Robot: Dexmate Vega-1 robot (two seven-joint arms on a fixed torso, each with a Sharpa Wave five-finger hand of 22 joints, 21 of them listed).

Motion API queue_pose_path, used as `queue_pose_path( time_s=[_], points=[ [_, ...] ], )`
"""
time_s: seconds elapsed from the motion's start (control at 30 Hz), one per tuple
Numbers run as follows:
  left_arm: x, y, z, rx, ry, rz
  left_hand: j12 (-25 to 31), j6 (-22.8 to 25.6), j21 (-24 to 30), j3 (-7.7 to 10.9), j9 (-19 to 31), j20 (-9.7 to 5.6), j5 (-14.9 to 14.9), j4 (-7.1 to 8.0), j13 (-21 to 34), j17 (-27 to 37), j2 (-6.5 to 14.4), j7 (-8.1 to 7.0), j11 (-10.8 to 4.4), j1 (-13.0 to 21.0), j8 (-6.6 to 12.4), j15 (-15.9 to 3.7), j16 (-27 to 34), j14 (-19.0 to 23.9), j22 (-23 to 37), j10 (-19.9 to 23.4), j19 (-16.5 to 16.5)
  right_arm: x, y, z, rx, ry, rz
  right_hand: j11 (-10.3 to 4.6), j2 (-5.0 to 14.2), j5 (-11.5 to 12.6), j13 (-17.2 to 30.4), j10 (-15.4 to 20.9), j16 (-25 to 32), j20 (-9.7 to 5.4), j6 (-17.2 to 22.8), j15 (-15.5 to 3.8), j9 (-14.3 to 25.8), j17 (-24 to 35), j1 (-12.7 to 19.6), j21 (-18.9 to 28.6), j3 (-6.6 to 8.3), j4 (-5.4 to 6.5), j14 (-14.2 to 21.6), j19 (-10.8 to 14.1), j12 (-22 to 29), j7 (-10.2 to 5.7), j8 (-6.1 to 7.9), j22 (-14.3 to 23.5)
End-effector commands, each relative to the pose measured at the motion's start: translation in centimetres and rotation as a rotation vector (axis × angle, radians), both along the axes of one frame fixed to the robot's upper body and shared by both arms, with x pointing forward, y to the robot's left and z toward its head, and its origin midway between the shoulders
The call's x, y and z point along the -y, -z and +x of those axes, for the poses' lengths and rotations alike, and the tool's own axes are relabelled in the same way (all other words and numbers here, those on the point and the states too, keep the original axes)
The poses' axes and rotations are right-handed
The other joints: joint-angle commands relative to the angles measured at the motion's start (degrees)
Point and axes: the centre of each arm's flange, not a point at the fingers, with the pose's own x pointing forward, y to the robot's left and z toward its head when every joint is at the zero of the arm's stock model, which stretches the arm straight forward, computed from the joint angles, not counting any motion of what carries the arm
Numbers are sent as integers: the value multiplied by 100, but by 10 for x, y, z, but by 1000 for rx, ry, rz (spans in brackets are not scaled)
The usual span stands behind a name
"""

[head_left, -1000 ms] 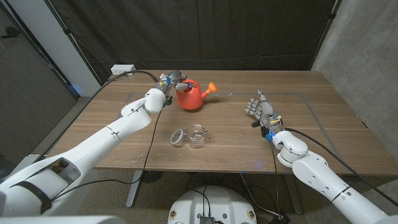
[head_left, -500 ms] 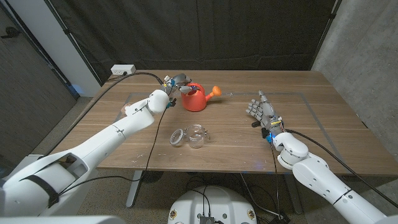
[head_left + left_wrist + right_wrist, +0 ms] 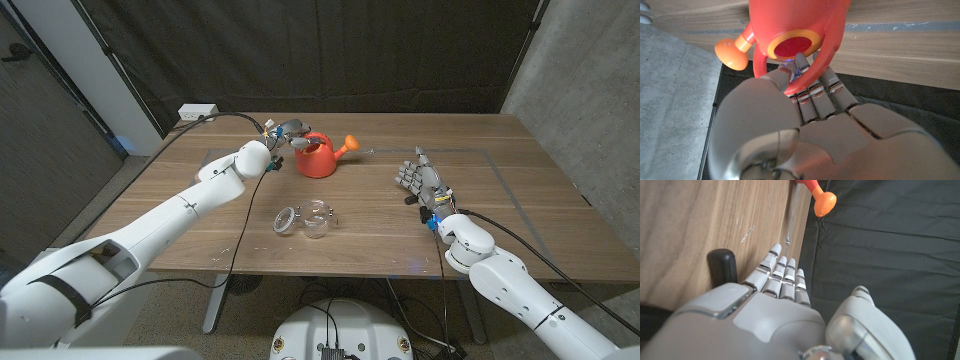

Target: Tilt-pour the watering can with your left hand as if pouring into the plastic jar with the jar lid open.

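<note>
Head view shows the left robot hand (image 3: 285,131) holding the handle of the red watering can (image 3: 318,156) at the far side of the worktop (image 3: 520,215); its orange spout points to the robot's right. Whether the can touches the wood I cannot tell. The clear plastic jar (image 3: 316,219) stands nearer the robot, its lid (image 3: 286,217) open at its left. The right robot hand (image 3: 420,177) holds nothing, fingers straight and a little apart, well apart from the jar.

A white power strip (image 3: 197,112) lies at the wooden table's (image 3: 520,210) far left corner, before a black curtain (image 3: 350,50).
</note>
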Motion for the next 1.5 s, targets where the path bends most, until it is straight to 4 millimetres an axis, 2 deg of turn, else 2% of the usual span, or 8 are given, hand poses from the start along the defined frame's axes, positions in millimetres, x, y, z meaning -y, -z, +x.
queue_pose_path(
  time_s=[0.03, 0.4, 0.5, 0.7, 1.03, 1.07, 1.33, 1.5],
  points=[
    [2, 0, -2, -33, 41, 36, -20, -73, -50, -91, -25, 3, -48, 84, -86, -404, -128, 5, 7, -165, -78, 203, 49, -291, 1, -61, -17, 0, 3, -4, 15, 12, 12, -2, 26, 11, 19, 36, 8, -11, 82, -10, 14, 11, 3, -8, -26, 2, 80, 25, -11, -23, 18, 25],
    [5, -2, -6, -33, 51, 59, -48, -558, -378, -663, -252, 165, -66, 503, -351, -533, -572, -43, 121, -973, -441, 382, 16, -959, 5, -694, -317, 4, 8, -7, 10, 14, 19, -7, 29, 10, 19, 61, 11, -14, 95, -27, 14, 11, -1, -14, -30, 1, 94, 40, -2, -30, 21, 26],
    [7, -1, -8, -26, 39, 75, -47, -684, -556, -759, -320, 340, -60, 572, -428, -532, -603, -98, 80, -1103, -516, 424, -13, -1345, 16, -958, -593, 6, 9, -8, 8, 15, 21, -15, 30, 10, 19, 59, 12, -14, 96, -24, 14, 11, -3, -16, -31, 1, 97, 43, -3, -34, 20, 26],
    [11, 0, -11, -14, 22, 103, -39, -886, -865, -969, -431, 524, -35, 686, -539, -503, -708, -283, -63, -1352, -584, 457, 17, -1819, 48, -1362, -1141, 8, 11, -9, 4, 15, 24, -14, 32, 10, 19, 62, 11, -11, 92, -18, 14, 11, -6, -22, -33, 1, 97, 45, -2, -42, 17, 27],
    [16, -4, -22, 26, 36, 118, 33, -1153, -1143, -1154, -528, 692, 9, 745, -632, -500, -841, -433, -111, -1536, -640, 487, 11, -2272, 73, -1435, -1672, 10, 16, -12, -1, 14, 28, -6, 34, 9, 19, 62, 9, -8, 94, -18, 14, 11, -10, -33, -37, -1, 99, 51, -4, -43, 16, 28],
    [17, -4, -24, 32, 41, 114, -52, -1157, -1166, -1174, -557, 700, 28, 741, -669, -501, -847, -427, -115, -1545, -629, 483, 34, -2295, 78, -1753, -1684, 10, 17, -12, 0, 15, 29, -11, 34, 9, 19, 62, 9, -8, 97, -16, 14, 11, -10, -33, -37, -1, 98, 52, -4, -46, 17, 28],
    [17, -5, -31, 41, 70, 96, -44, -1274, -1205, -1225, -595, 706, 41, 744, -708, -513, -892, -447, -93, -1582, -653, 490, 38, -2388, 81, -1904, -1716, 13, 15, -16, 11, 22, 25, -6, 34, 9, 19, 67, 8, -7, 101, -12, 15, 10, -9, -40, -40, -5, 100, 57, -3, -50, 17, 28],
    [18, -1, -30, 18, 80, 94, -27, -1365, -1207, -1297, -629, 773, 48, 742, -755, -547, -973, -489, -79, -1629, -663, 721, 35, -2458, 81, -2003, -1648, 12, 15, -17, 9, 20, 19, -10, 37, 9, 19, 65, 8, -6, 103, -16, 15, 10, -8, -45, -40, -6, 104, 59, -4, -49, 16, 29]
  ],
)
